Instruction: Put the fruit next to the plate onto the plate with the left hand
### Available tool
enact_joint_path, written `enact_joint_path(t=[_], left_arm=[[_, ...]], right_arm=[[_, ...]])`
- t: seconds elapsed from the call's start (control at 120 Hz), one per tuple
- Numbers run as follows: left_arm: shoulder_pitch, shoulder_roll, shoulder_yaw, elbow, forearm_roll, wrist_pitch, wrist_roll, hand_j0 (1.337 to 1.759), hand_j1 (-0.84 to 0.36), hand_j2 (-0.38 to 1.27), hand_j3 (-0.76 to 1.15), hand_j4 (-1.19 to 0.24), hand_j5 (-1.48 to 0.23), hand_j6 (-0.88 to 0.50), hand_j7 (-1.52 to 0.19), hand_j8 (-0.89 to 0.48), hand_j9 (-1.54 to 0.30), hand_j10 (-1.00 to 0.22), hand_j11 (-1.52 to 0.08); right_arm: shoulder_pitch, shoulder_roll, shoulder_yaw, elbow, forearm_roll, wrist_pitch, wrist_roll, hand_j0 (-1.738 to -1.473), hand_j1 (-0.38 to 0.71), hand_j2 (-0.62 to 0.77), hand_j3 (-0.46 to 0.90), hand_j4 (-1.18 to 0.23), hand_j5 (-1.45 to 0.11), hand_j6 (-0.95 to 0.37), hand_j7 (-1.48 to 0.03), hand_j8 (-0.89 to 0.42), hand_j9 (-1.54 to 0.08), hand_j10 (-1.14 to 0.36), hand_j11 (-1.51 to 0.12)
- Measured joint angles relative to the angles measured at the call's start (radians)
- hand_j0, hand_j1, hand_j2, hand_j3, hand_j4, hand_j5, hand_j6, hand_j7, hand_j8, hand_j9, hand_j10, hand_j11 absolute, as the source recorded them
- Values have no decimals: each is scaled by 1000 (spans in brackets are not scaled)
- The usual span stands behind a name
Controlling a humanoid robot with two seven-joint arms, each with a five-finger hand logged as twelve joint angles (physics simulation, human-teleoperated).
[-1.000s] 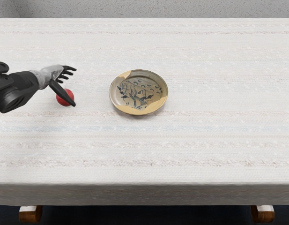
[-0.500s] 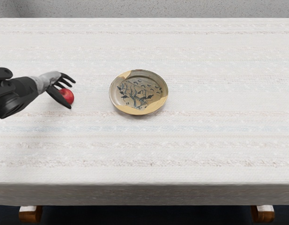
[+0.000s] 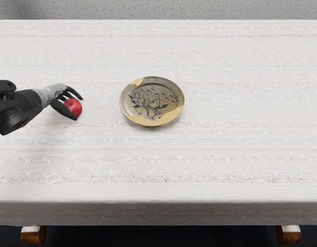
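Left hand [image 3: 64, 101] worked near the table's [image 3: 199, 164] left edge, fingers curled about the red fruit [image 3: 74, 107] — apparently gripping it. The plate [image 3: 132, 117] lay to the fruit's right, apart — toward the table's middle.

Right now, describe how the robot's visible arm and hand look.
The left arm is a bulky, rounded black shell that narrows into a light grey wrist. The left hand has a grey back and slim black fingers. No cables or markings show.

Pale cloth-covered table [image 3: 199, 170], wooden feet [image 3: 33, 234]
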Motion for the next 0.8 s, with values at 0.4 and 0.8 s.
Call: enact_joint_path(t=[0.4,0.8], left_arm=[[-77,-34,-1,0,-13,-11,5,1656,-259,134,0,-555,-723,-447,-726,-424,-729,-521,-784],[-229,-248,0,-4,-104,-25,8,1657,-281,231,0,-536,-723,-451,-713,-437,-707,-542,-714]], right_arm=[[0,0,0,0,0,0,0,-1658,-349,0,0,0,0,0,0,0,0,0,0],[0,0,0,0,0,0,0,-1658,-349,0,0,0,0,-1,0,0,0,0,0]])
